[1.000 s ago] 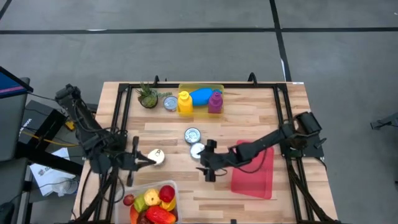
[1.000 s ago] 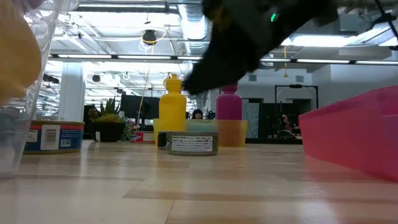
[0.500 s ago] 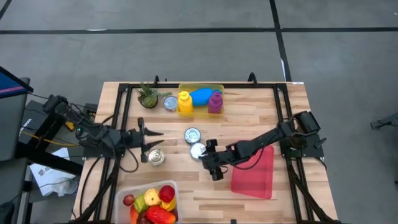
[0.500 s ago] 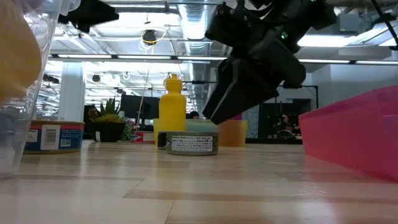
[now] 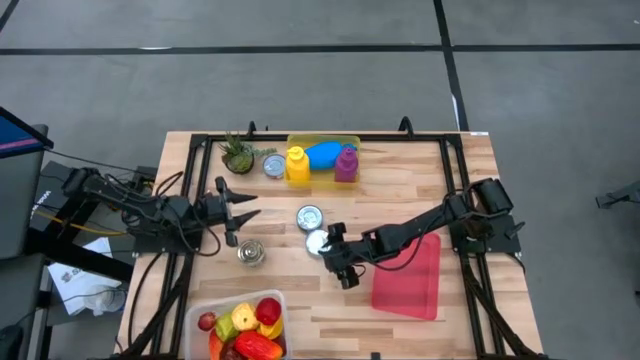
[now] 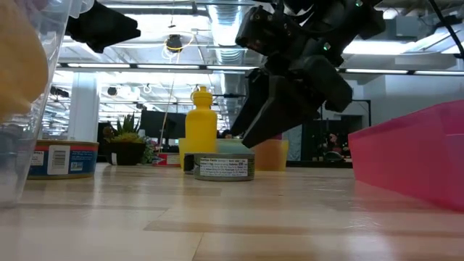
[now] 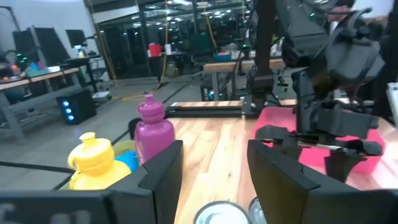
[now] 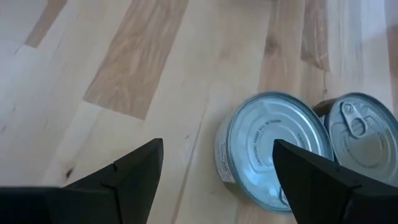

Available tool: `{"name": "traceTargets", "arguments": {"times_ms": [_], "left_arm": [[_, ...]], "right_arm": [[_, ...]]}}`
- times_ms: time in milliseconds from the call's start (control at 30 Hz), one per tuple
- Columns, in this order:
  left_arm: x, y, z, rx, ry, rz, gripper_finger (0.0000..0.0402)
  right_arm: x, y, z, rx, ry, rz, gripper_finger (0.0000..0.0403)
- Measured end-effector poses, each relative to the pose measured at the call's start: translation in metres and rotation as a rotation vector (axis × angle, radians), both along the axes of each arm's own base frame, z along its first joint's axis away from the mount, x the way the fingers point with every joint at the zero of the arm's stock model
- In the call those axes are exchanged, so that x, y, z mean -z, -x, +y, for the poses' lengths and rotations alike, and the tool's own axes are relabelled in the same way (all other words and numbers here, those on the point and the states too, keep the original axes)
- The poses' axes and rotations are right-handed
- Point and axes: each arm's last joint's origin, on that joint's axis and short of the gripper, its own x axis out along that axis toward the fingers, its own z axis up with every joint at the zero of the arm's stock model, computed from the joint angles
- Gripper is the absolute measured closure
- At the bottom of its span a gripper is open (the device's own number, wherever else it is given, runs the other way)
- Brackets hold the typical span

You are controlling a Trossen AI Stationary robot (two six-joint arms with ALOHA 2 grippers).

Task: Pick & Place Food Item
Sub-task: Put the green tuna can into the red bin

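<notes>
Even, bright overhead light in high view; wooden table (image 5: 400,180) evenly lit, only soft short shadows under arms. Low view: ceiling strip lights (image 6: 181,69) glare hard, arms read as dark silhouettes w/ little detail; plastic tub (image 6: 22,101) at near edge badly out of focus. Left wrist view soft, bkgd hazy. Right wrist view: can lid (image 8: 273,146) shows mild sheen, fingers blurred.

A wooden bench (image 5: 390,195) is carrying a plant (image 5: 238,155), a yellow bottle (image 5: 297,164), a purple bottle (image 5: 346,163), four tins (image 5: 309,216), a pink bin (image 5: 408,277) and a clear tub (image 5: 240,325) of toy food.
</notes>
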Motion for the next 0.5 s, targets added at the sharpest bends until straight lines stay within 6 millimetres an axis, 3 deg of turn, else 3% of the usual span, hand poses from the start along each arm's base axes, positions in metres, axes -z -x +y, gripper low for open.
{"name": "traceTargets", "arguments": {"times_ms": [133,333,500], "left_arm": [[-0.001,0.0,0.0,0.008,0.002,-0.005,0.0239],[-0.001,0.0,0.0,0.011,0.02,-0.015,0.0249],[-0.001,0.0,-0.001,0.03,0.027,-0.019,0.0255]], "right_arm": [[0.016,-0.005,-0.001,0.001,0.014,0.031,0.0112],[0.03,-0.033,0.001,0.034,0.121,0.105,0.0114],[0.032,-0.049,0.01,0.03,0.208,0.182,0.0161]]}}
